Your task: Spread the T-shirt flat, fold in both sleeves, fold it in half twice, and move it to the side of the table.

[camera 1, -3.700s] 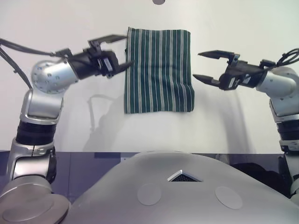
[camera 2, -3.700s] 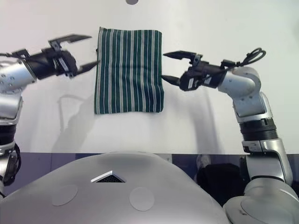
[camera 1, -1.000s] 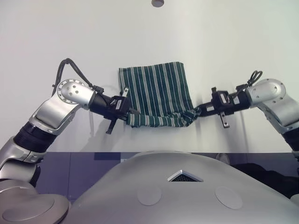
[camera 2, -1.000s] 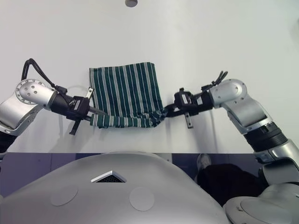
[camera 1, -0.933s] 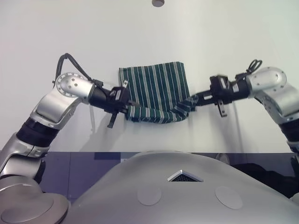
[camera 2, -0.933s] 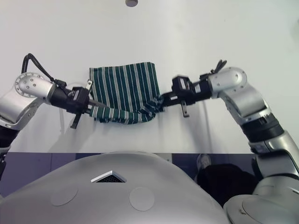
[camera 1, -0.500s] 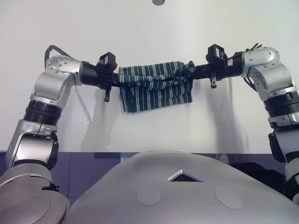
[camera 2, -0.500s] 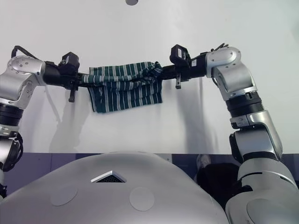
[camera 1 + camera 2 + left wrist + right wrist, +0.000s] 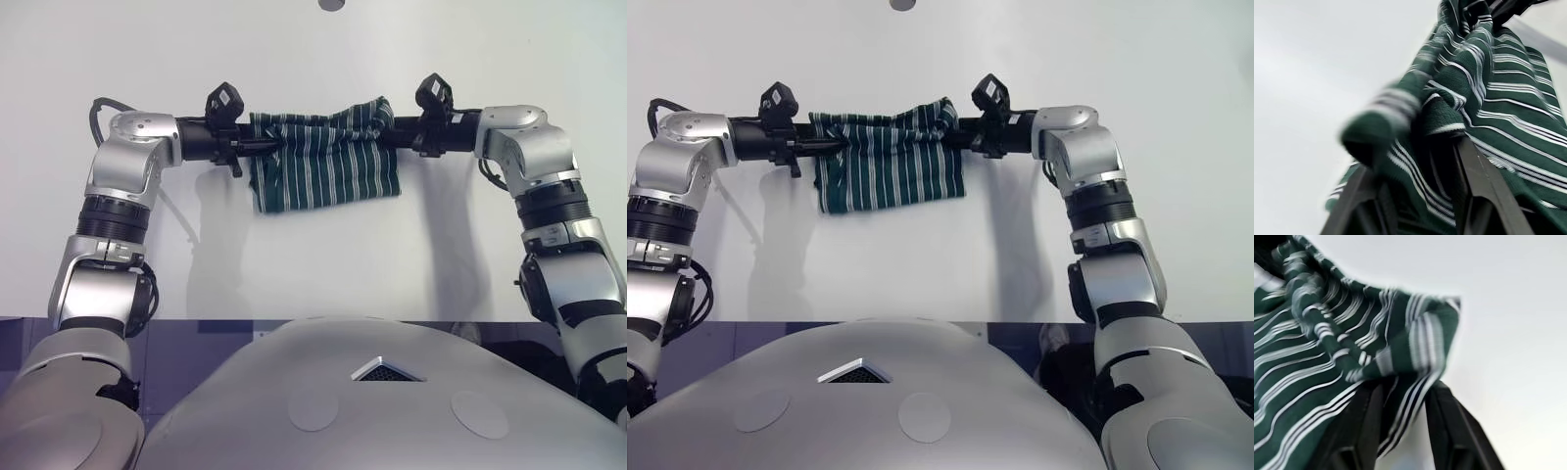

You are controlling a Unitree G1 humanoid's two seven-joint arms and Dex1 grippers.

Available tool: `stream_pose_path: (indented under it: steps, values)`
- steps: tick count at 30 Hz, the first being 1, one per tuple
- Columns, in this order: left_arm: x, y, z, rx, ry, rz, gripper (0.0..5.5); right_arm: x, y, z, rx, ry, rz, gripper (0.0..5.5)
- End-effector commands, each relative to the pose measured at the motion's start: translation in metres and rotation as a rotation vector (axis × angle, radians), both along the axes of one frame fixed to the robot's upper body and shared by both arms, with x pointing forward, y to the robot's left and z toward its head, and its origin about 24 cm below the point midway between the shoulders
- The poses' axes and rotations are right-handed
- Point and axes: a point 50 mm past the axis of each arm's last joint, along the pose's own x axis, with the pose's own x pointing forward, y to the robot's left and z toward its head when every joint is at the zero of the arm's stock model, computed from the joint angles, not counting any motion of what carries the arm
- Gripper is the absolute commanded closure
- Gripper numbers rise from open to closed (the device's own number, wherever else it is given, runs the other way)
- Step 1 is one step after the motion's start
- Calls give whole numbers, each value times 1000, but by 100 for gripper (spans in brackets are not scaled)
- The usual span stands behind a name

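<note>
The green T-shirt (image 9: 325, 164) with white stripes lies folded into a short rectangle at the far middle of the white table (image 9: 313, 255). Its upper layer is bunched along the far edge. My left gripper (image 9: 257, 147) is shut on the shirt's far left corner, and my right gripper (image 9: 389, 125) is shut on the far right corner. In the left wrist view the striped cloth (image 9: 1488, 98) is pinched between the dark fingers (image 9: 1484, 181). The right wrist view has the cloth (image 9: 1308, 367) bunched between its fingers (image 9: 1449, 426).
A small dark round mark (image 9: 332, 4) sits at the table's far edge. Bare white tabletop lies to the left, to the right and in front of the shirt. The near edge of the table (image 9: 196, 319) runs below.
Both grippers closed on the shirt's near corners, lifted them and carried them to the far edge, doubling the shirt over. In the last half second the corners settled a little farther back.
</note>
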Motion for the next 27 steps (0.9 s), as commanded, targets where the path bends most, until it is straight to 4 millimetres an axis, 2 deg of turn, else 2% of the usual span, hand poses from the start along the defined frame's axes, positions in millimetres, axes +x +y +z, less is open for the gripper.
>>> stream_pose_path:
  steps: [1,5,7,9,10,11,13,16,18,22,27]
  values:
    - [15,9,9,-9,-19,184,345,18,0,6,44,36,-244,343]
    - [27,26,18,-20,-97,436,272,23,4,1,76,80,-506,343]
    - [30,30,31,-67,-181,546,272,21,10,0,127,103,-635,343]
    - [33,31,59,-40,-458,619,272,18,9,0,135,49,-773,343]
    - [32,20,77,-97,-592,604,272,18,2,1,111,-22,-855,343]
    - [28,-1,93,-166,-702,509,272,18,-13,3,44,-143,-963,343]
    - [14,-46,97,-243,-764,248,235,13,-36,3,-60,-290,-1104,309]
    - [-4,-91,57,-188,-629,-142,177,5,-59,-1,-136,-404,-1216,248]
    - [-9,-100,34,-149,-537,-269,158,3,-67,-4,-154,-434,-1235,244]
    - [-1,-97,8,-87,-418,-349,158,0,-66,-13,-162,-432,-1209,244]
    - [15,-73,-43,247,-275,-288,158,1,-53,-11,-112,-442,-1204,244]
